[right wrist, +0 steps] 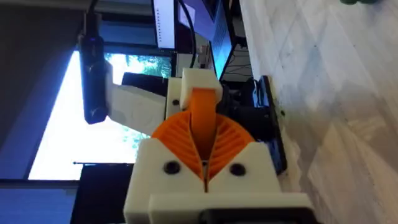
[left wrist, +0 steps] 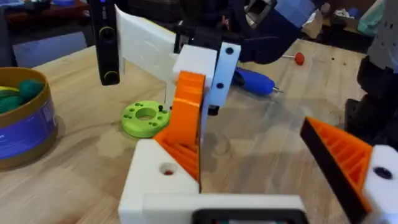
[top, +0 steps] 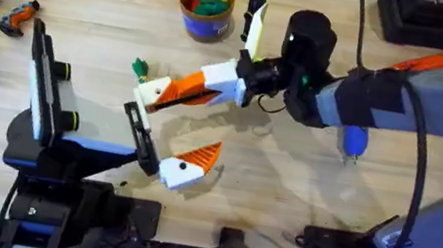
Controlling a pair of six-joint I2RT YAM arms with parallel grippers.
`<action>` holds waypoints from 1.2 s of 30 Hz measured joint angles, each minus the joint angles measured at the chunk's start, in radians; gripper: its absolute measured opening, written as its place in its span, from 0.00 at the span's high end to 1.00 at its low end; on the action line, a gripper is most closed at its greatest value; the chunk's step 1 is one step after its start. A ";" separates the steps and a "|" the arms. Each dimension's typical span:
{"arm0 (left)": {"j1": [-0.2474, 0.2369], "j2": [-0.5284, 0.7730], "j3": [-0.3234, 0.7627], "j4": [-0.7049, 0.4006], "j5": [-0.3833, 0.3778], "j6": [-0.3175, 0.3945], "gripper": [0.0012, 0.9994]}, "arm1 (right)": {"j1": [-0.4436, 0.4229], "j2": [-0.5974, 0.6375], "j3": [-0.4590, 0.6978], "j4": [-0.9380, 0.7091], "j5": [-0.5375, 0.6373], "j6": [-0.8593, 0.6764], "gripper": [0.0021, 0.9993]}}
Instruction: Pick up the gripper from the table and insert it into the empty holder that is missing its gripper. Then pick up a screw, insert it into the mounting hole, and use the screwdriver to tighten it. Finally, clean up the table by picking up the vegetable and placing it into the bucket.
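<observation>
Pale wooden table [top: 115,7] lies under both my arms. My right gripper [right wrist: 205,163] is pinched shut on nothing, its own orange finger pads just beside my left gripper [left wrist: 267,180], whose fingers stand wide apart and hold nothing. So I judge nothing is being inserted at this moment. Beyond, the screwdriver [left wrist: 254,80] lies to the right, the vegetable [top: 140,67] just left of my fingers, the bucket [top: 206,4] farther off.
</observation>
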 joint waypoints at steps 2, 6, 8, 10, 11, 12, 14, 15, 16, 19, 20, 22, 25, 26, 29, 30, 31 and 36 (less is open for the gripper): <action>0.000 0.000 0.000 0.000 0.000 0.000 0.01 | 0.000 0.000 0.000 0.000 0.000 0.003 0.99; 0.000 0.000 0.000 0.000 -0.001 0.000 0.01 | 0.002 0.000 0.001 0.000 0.001 0.007 0.99; 0.000 0.000 0.000 0.000 -0.002 0.000 0.01 | 0.002 0.000 0.002 0.000 0.002 0.008 0.99; 0.000 0.000 0.000 0.000 -0.002 0.000 0.01 | 0.002 0.000 0.002 0.000 0.001 0.010 0.99; 0.000 0.000 0.000 0.000 -0.002 0.000 0.01 | 0.002 0.000 0.002 0.000 0.002 0.010 0.99; 0.000 0.000 0.000 0.000 -0.002 0.000 0.01 | 0.002 0.000 0.002 -0.001 0.001 0.011 0.98; -0.001 0.000 0.000 0.000 0.007 0.002 0.01 | 0.004 0.000 0.002 -0.004 0.012 0.014 0.74; -0.003 0.000 0.000 -0.001 0.014 0.003 0.01 | 0.009 0.002 0.003 -0.005 0.021 0.013 0.60; -0.006 0.000 0.000 -0.002 0.018 0.003 0.01 | 0.013 0.005 0.004 -0.005 0.026 0.013 0.47; -0.008 0.000 0.000 -0.003 0.030 0.003 0.01 | 0.022 0.013 0.006 -0.006 0.040 0.011 0.15; -0.008 0.000 0.000 -0.003 0.032 0.003 0.01 | 0.023 0.013 0.006 -0.007 0.046 0.010 0.14; -0.008 0.000 0.000 -0.003 0.032 0.003 0.01 | 0.023 0.013 0.007 -0.006 0.057 0.010 0.14; -0.008 0.000 0.000 -0.003 0.034 0.003 0.01 | 0.021 0.013 0.007 -0.006 0.066 0.009 0.14; -0.008 0.000 0.000 -0.003 0.034 0.003 0.01 | 0.020 0.013 0.007 -0.006 0.068 0.005 0.14; -0.008 0.000 0.000 -0.003 0.035 0.003 0.01 | 0.010 -0.001 0.007 -0.025 0.074 -0.022 0.14; -0.008 0.000 0.000 -0.003 0.035 0.004 0.01 | -0.015 -0.076 0.007 -0.188 0.093 -0.086 0.14; -0.008 0.000 0.000 -0.003 0.035 0.004 0.01 | -0.029 -0.119 0.009 -0.298 0.108 -0.130 0.14; -0.008 0.000 0.000 -0.003 0.035 0.006 0.01 | -0.109 -0.340 0.037 -0.863 0.238 -0.385 0.14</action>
